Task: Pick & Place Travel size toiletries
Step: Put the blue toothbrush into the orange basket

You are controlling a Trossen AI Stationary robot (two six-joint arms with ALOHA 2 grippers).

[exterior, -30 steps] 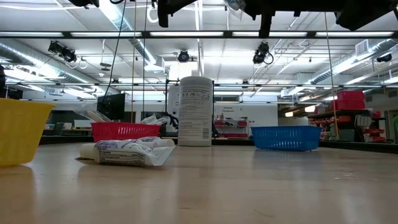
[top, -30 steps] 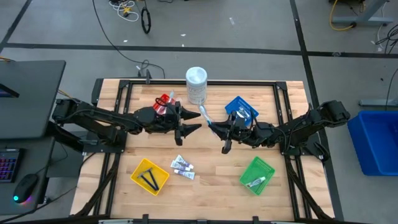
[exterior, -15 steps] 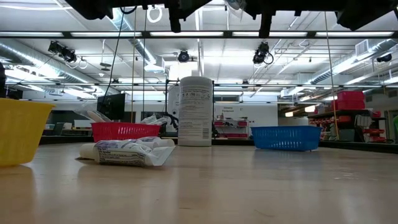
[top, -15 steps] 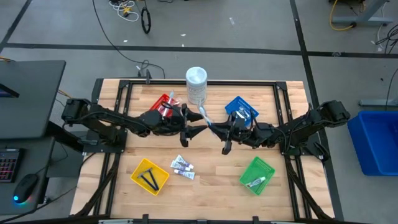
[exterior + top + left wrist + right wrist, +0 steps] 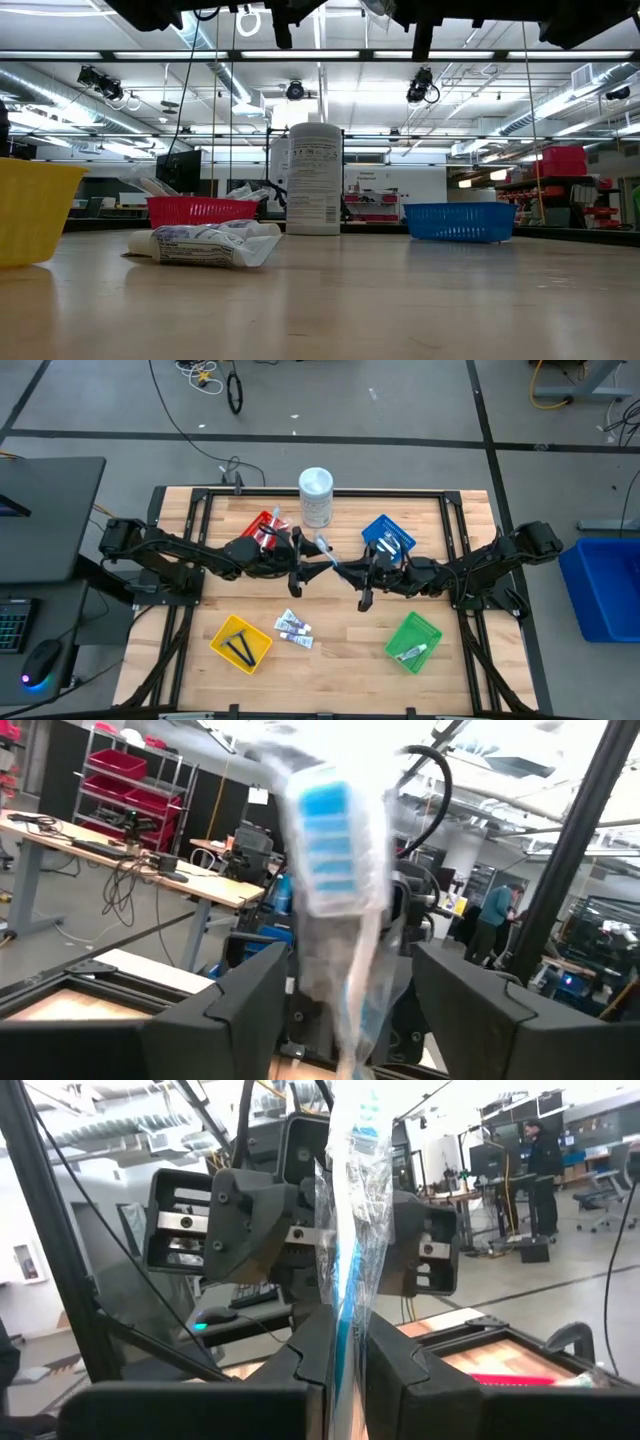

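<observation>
Mid-air handoff at frame centre: wrapped stick between two hands, above the worktop (image 5: 330, 645).

Right hand (image 5: 341, 566) is clamped on a clear-wrapped pale-blue stick (image 5: 326, 547); its long axis runs up-left from that hand toward the left hand (image 5: 311, 565), which sits just left of it, fingers spread either side of the wrapper, not pinching yet. Left arm is nearer the free end. Below: red basket (image 5: 262, 526) upper left, blue basket (image 5: 391, 534) upper right, yellow basket (image 5: 238, 643) lower left, green basket (image 5: 413, 639) lower right, white tubes (image 5: 294, 628) loose at lower centre. Open lab floor around.
</observation>
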